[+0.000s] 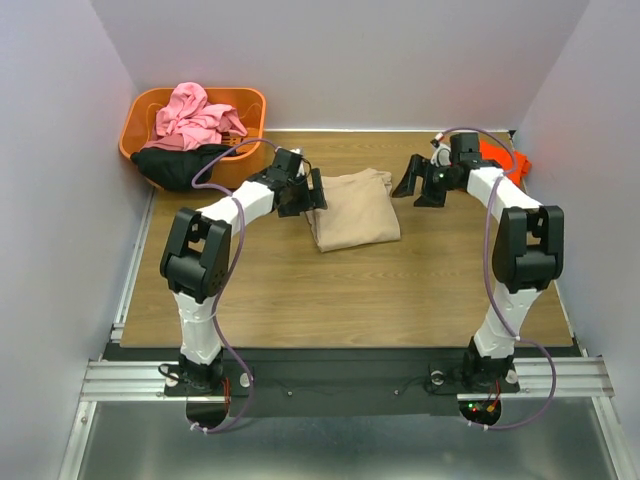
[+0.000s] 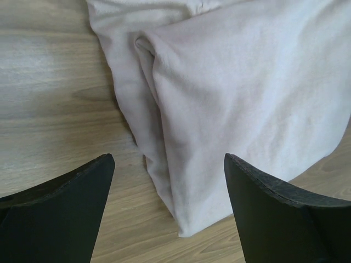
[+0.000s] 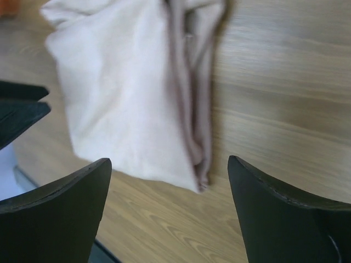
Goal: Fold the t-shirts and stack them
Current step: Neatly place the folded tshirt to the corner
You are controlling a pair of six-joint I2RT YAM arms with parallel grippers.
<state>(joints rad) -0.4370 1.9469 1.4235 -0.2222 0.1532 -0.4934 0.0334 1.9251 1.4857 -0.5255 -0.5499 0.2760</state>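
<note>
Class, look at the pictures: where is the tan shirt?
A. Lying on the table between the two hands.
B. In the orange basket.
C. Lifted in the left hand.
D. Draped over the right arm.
A: the tan shirt lies on the table, with the left hand and right hand open on either side.

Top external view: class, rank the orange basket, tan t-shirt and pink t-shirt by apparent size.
1. orange basket
2. tan t-shirt
3. pink t-shirt, bunched in the basket; fairly close to the tan one.

Folded tan t-shirt (image 1: 352, 210) on wooden table (image 1: 350, 300)
</note>
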